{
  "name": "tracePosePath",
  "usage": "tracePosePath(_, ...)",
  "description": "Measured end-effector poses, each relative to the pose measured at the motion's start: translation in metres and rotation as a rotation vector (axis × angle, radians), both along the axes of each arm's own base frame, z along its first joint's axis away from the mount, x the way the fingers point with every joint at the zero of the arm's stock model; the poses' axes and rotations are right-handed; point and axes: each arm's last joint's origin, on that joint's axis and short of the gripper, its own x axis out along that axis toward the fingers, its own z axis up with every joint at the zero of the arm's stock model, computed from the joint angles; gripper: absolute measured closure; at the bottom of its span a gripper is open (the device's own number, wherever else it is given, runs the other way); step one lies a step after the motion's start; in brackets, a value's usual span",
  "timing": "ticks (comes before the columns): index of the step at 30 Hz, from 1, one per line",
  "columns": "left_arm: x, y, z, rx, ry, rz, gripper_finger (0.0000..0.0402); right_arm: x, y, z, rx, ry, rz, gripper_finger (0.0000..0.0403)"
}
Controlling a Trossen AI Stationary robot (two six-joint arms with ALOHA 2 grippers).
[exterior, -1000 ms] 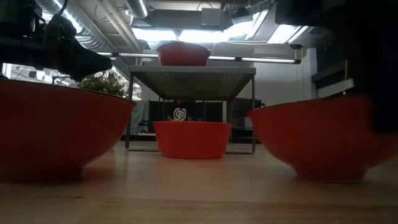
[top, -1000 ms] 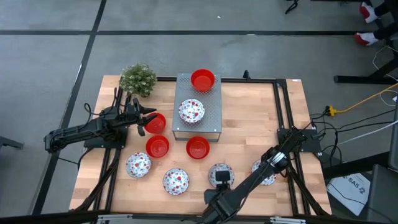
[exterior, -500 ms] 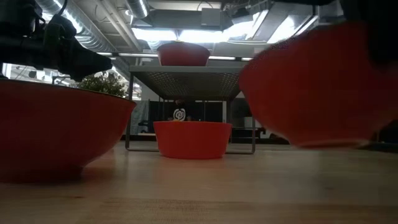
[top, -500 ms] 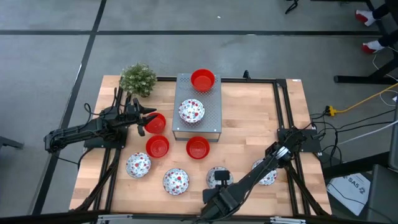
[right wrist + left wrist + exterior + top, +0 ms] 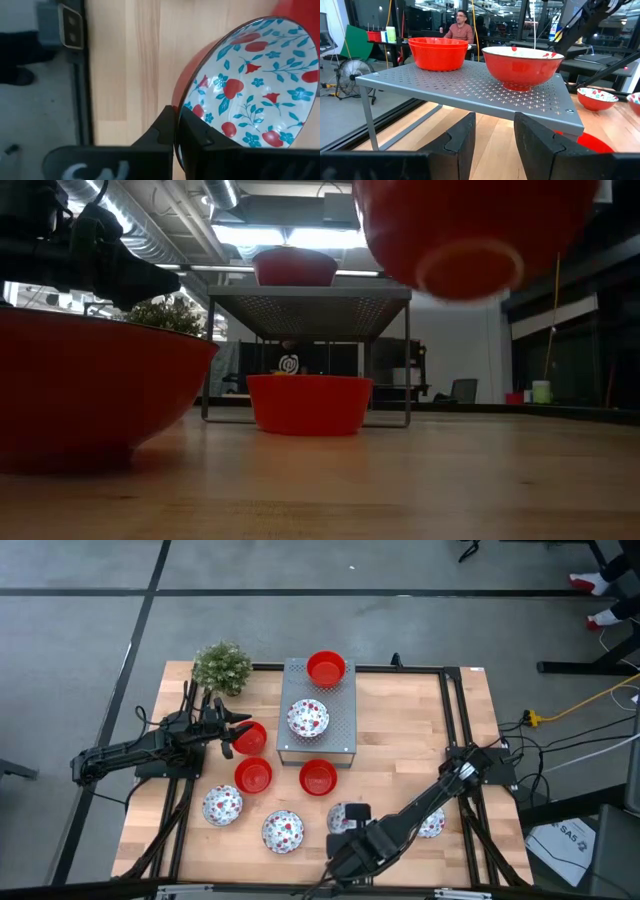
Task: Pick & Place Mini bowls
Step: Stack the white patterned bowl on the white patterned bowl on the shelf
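Pinching a patterned mini bowl (image 5: 250, 87) by its rim (lifted off the table (image 5: 400, 730)), right gripper (image 5: 176, 131) closed, left gripper (image 5: 492, 142) open, empty.

Nine small round bowls show from above. Four are plain glossy red bowls: one on the far end of the box (image 5: 325, 668), one at the left (image 5: 250, 737), two just near of the box (image 5: 253, 775) (image 5: 318, 777). In the left wrist view the far red one (image 5: 438, 52) shows a double rim, possibly two nested. Five are white bowls with a red speckled pattern inside: one on the box (image 5: 308, 718), two near left (image 5: 222, 805) (image 5: 283, 831), a patterned bowl at near middle (image 5: 343, 816), one near right (image 5: 432, 826). One grey perforated metal box (image 5: 340, 735). One small green bushy plant (image 5: 221, 667). Two dark arms (image 5: 120, 755) (image 5: 440, 802). At least two people in the room.
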Motion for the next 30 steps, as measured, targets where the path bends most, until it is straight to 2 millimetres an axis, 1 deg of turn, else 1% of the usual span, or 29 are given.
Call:
tracePosePath(4,0.000,0.000,0.000,0.000,0.000,0.000,0.0272,-0.002,-0.009,0.020,0.004,-0.075,0.003,0.0393)
tracePosePath(8,0.000,0.000,0.000,0.000,0.000,0.000,0.0272,-0.005,-0.024,0.038,-0.007,-0.135,-0.015,0.0393)
tracePosePath(17,0.000,0.000,0.000,0.000,0.000,0.000,0.0272,-0.005,-0.059,0.069,-0.101,-0.258,0.014,0.0393)
tracePosePath(22,0.000,0.000,0.000,0.000,0.000,0.000,0.0272,0.003,-0.078,0.077,-0.175,-0.288,0.077,0.0393)
tracePosePath(30,0.000,0.000,0.000,0.000,0.000,0.000,0.0272,0.017,-0.111,0.099,-0.242,-0.367,0.169,0.0393)
